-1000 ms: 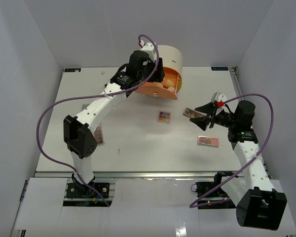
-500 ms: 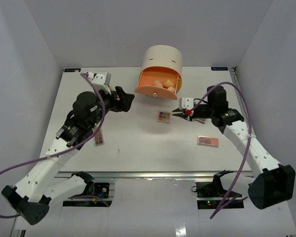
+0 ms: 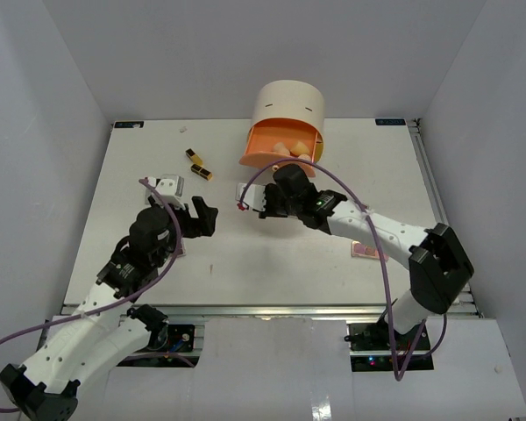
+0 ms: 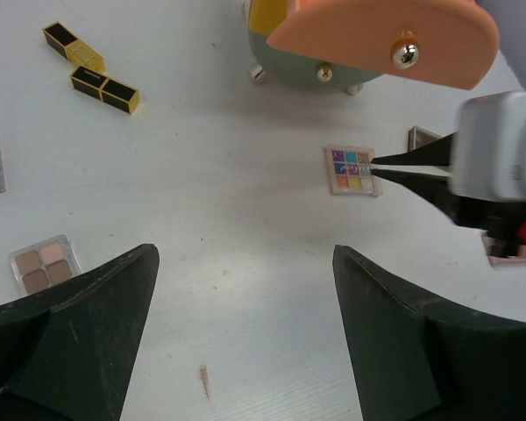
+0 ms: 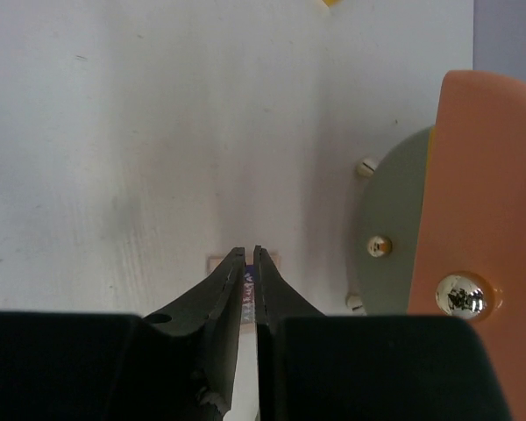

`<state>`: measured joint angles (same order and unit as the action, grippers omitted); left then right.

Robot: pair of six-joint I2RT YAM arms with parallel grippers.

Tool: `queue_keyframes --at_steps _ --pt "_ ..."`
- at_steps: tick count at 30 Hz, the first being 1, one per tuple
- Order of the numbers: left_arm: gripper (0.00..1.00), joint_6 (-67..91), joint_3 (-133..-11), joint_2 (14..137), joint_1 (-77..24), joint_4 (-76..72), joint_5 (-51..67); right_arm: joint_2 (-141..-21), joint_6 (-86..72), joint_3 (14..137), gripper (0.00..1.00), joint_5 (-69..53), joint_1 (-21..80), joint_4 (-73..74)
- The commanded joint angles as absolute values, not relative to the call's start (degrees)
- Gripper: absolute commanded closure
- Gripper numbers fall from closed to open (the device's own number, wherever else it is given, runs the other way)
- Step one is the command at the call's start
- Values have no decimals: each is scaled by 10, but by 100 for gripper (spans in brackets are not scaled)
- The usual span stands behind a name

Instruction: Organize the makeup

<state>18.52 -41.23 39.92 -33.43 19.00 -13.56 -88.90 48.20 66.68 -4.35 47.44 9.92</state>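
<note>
My right gripper (image 4: 373, 167) is shut, its thin tips in the air well above a small colourful eyeshadow palette (image 4: 344, 180) that lies flat in front of the drawer unit. In the right wrist view the right gripper (image 5: 250, 254) shows a strip of the palette (image 5: 215, 261) through the slit between its fingers. My left gripper (image 3: 200, 217) hangs open over bare table, left of centre. Two black-and-gold lipsticks (image 3: 198, 164) lie at the back left. Tan sponges (image 3: 289, 146) sit in the open orange drawer.
The cream drawer unit (image 3: 287, 105) stands at the back centre, its orange drawer front (image 4: 377, 35) pulled out. A brown-pan palette (image 4: 42, 266) and a grey case (image 3: 171, 185) lie at the left. A pink palette (image 3: 368, 252) peeks from under my right forearm.
My left arm pulled back from the drawer unit to the table's left, its gripper opening wider. My right gripper swept left to the colourful palette and shut. The lipsticks came into view.
</note>
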Motion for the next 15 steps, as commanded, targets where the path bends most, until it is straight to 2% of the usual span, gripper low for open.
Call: queue_keyframes --at_steps 1,8,15 --pt "8 189 -410 353 -331 189 -169 -945 455 716 85 128 487 35" --pt "8 191 -409 348 -331 191 -166 -996 484 765 84 176 483 29" --pt "8 192 -409 345 -331 192 -164 -1002 499 812 82 158 454 46"
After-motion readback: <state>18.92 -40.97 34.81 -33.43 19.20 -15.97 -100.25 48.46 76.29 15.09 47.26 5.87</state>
